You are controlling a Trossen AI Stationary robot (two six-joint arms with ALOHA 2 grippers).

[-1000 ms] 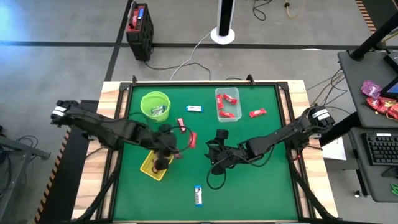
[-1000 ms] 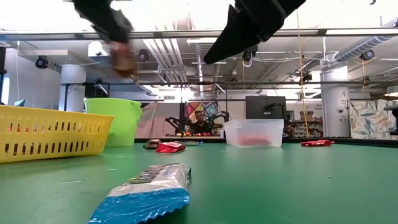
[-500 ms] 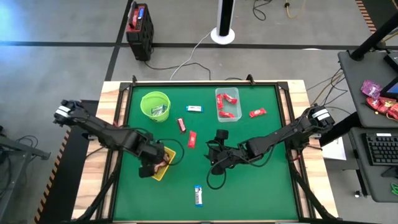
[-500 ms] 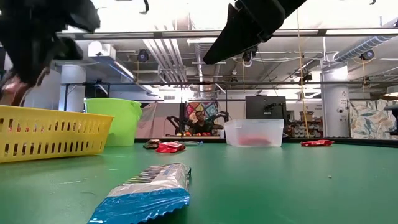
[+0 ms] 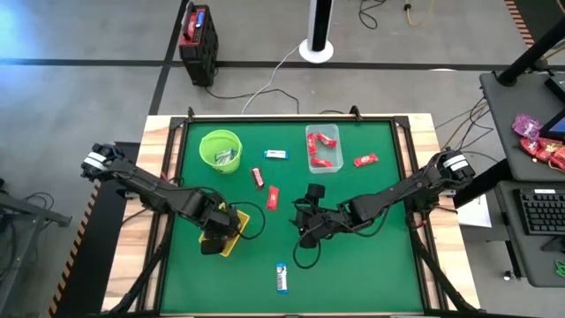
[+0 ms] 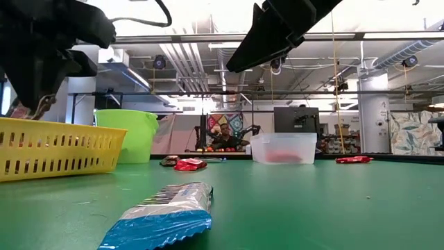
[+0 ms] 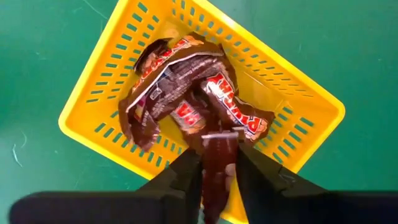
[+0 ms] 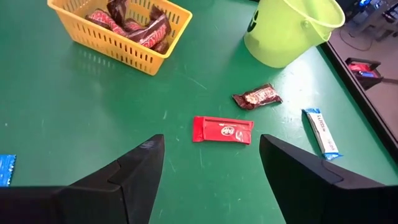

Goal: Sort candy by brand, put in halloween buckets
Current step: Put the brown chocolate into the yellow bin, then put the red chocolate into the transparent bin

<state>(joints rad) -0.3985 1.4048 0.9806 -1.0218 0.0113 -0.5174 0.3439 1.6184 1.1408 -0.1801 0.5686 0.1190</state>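
Three containers on the green table (image 5: pixel 371 265): lime-green bucket (image 5: pixel 208 141) far left, clear tub (image 5: pixel 307 150) far centre, yellow basket (image 7: pixel 93 87) near left

Left gripper (image 7: pixel 219 163) straight above the yellow basket, fingers closed against the sides of a dark brown bar (image 7: pixel 217 168), its free end pointing down into the basket. Several more brown bars (image 7: pixel 180 81) heaped inside, overlapping one another

Right gripper (image 8: pixel 211 143) raised over the middle of the table, fingers spread wide, nothing between them

Loose on the cloth:
- one red bar (image 5: pixel 273 198) flat near the centre, between the two grippers
- one brown bar (image 5: pixel 258 177) just beyond it, nearer the bucket
- one blue-and-white bar (image 5: pixel 276 155) between bucket and tub
- second red bar (image 5: pixel 365 161) to the right of the tub, apart from it
- second blue-and-white bar (image 5: pixel 282 277) alone by the near edge, large in the low view's foreground

Inside the clear tub, a few red bars (image 5: pixel 323 150). Inside the lime-green bucket, some wrapped candy (image 5: pixel 228 157), kind hard to tell

Beyond the far edge in the low view, a person (image 6: pixel 223 139) seated well back in the room
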